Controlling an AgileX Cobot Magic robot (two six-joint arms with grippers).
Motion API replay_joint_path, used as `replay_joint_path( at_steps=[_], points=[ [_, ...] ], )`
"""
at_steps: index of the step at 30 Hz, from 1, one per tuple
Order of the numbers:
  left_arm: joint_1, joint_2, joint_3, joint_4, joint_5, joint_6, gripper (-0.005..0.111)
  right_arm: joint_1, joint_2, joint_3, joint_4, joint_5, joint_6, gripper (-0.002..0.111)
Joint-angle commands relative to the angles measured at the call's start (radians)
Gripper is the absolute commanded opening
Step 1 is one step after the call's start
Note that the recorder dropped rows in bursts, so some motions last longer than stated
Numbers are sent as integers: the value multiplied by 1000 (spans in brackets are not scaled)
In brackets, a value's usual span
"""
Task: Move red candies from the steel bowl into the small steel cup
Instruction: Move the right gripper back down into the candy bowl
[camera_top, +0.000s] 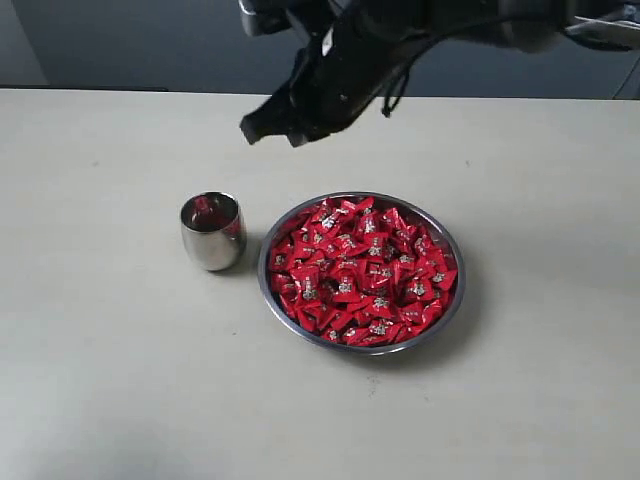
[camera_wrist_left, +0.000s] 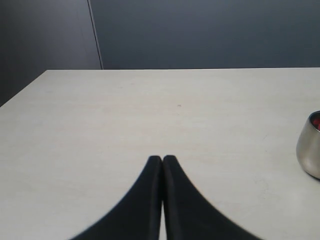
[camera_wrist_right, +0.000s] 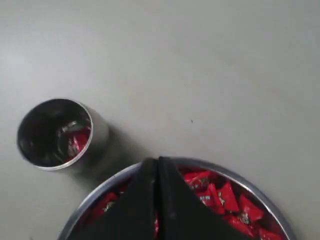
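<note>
Steel, polished: bowl (camera_top: 264, 272), wide and shallow, set on a pale table (camera_top: 100, 360) and heaped with red candies (camera_top: 362, 272) almost to its rim.

Steel, polished: cup (camera_top: 213, 238), upright, just beside the bowl on its left in the exterior view, with a narrow strip of table between the two. Red candy shows at its bottom; how many pieces I cannot tell.

Black: my right gripper (camera_top: 268, 133), raised above the table beyond the bowl's far-left rim. Jaws pressed flat together, with nothing seen between them. From its wrist, the tips lie over the bowl's rim, near the cup.

Black: my left gripper (camera_wrist_left: 162, 159), jaws likewise closed tip to tip and empty, above bare table. The cup appears only at the edge of its wrist view.
</note>
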Motion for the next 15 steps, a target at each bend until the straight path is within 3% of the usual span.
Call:
replay_joint_path(
  at_steps=[1, 6, 10, 15],
  points=[
    [1, -4, 4, 1, -2, -3, 0, -28, -162, 300, 3, -156, 27, 0],
    [1, -4, 4, 1, -2, -3, 0, -28, -189, 454, 21, -143, 27, 0],
    [1, -4, 4, 1, -2, -3, 0, -19, -147, 454, 202, -141, -72, 1],
    [1, -4, 4, 1, -2, -3, 0, -20, -113, 454, 312, -90, -141, 19]
  ],
)
